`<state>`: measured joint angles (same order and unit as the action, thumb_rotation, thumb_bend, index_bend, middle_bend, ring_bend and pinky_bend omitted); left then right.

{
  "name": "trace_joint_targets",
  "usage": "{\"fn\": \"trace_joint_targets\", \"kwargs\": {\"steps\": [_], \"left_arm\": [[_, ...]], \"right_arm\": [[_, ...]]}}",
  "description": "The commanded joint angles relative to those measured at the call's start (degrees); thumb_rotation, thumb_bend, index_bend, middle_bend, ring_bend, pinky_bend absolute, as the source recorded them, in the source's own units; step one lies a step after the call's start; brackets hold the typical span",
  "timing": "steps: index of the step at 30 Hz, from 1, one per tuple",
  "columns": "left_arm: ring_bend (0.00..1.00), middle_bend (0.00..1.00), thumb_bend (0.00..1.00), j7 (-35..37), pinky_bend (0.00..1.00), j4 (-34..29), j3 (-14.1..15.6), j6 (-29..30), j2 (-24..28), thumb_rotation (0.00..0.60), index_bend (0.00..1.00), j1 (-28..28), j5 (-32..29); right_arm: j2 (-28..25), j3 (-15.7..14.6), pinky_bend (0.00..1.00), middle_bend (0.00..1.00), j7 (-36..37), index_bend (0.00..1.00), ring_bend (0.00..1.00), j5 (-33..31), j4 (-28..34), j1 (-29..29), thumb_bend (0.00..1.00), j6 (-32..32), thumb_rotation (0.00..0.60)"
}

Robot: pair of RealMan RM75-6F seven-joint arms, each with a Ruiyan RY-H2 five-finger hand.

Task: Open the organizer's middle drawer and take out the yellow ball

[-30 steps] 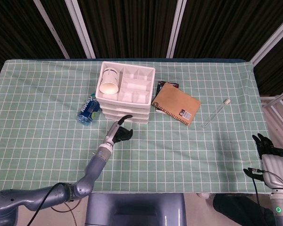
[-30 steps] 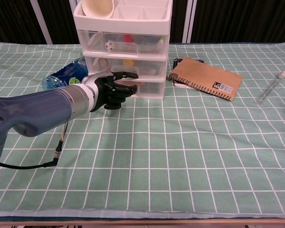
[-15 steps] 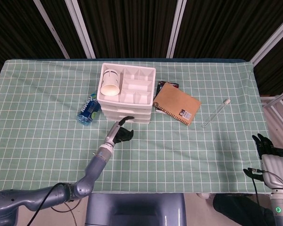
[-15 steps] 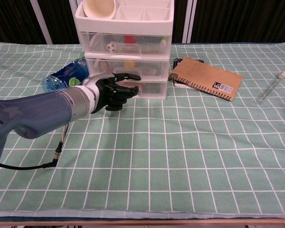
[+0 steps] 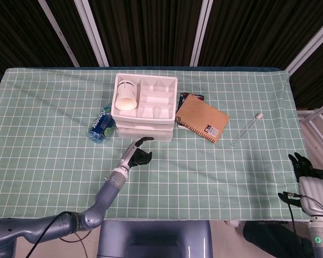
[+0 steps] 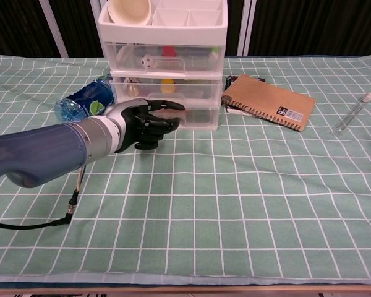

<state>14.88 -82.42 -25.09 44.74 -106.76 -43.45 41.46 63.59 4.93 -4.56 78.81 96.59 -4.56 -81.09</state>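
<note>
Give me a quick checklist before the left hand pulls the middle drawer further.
1. Middle drawer slightly open, pull already started: ok.
2. Yellow ball visible inside that drawer: ok.
3. Left hand level with the middle drawer's handle: not ok, fingertips sit nearer the bottom drawer.
4. Fingers hooked on a handle: cannot tell.
5. Bottle clear of the drawer's path: ok.
6. Right hand away from the organizer: ok.

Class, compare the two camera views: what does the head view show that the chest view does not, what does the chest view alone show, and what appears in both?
Only the head view shows the right hand, low at the table's right edge, and the organizer's top compartments from above. Only the chest view shows the drawer fronts, with the yellow ball visible through the middle drawer. Both show the left hand in front of the organizer, the water bottle, the notebook and the test tube.
</note>
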Motion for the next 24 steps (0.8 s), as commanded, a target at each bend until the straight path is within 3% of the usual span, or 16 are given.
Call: {"fn": "trace_joint_targets", "kwargs": {"steps": [1,10,16,20,24], "left_arm": [[0.98,1.0,0.53,0.21,1.0,-0.83,0.54,0.19,0.49,0.6,0.22,0.62,0.38],[0.98,1.0,0.53,1.06,1.0,-4.39,2.51,1.41,2.59,0.6,0.18,3.35,2.51],[0.98,1.0,0.53,-0.02,1.0,-8.69,5.38,3.41,5.81,0.6,0.16,5.83,7.19],[0.98,1.0,0.53,-4.93,1.0,-11.01,8.01,7.07,8.02,0.6,0.17,6.38,13.03],[0.99,1.0,0.53,-14.41,1.0,-12.84,10.01,12.69,9.33,0.6,0.17,5.68,18.48]], "right_arm": [[0.03,0.02,0.23,0.0,-0.03,0.0,0.0,0.01,-0.03,0.0,0.06,-0.05,0.6],[0.03,0.07,0.23,0.0,-0.11,0.0,0.0,-0.07,0.04,0.03,0.06,-0.12,0.6],[0.04,0.09,0.23,0.0,-0.06,0.0,0.0,-0.1,0.04,0.02,0.06,-0.1,0.6],[0.02,0.07,0.23,0.0,-0.04,0.0,0.0,-0.04,0.15,0.04,0.06,-0.14,0.6],[0.04,0.03,0.23,0.0,0.01,0.0,0.0,-0.03,0.18,0.03,0.06,-0.08,0.6]]}}
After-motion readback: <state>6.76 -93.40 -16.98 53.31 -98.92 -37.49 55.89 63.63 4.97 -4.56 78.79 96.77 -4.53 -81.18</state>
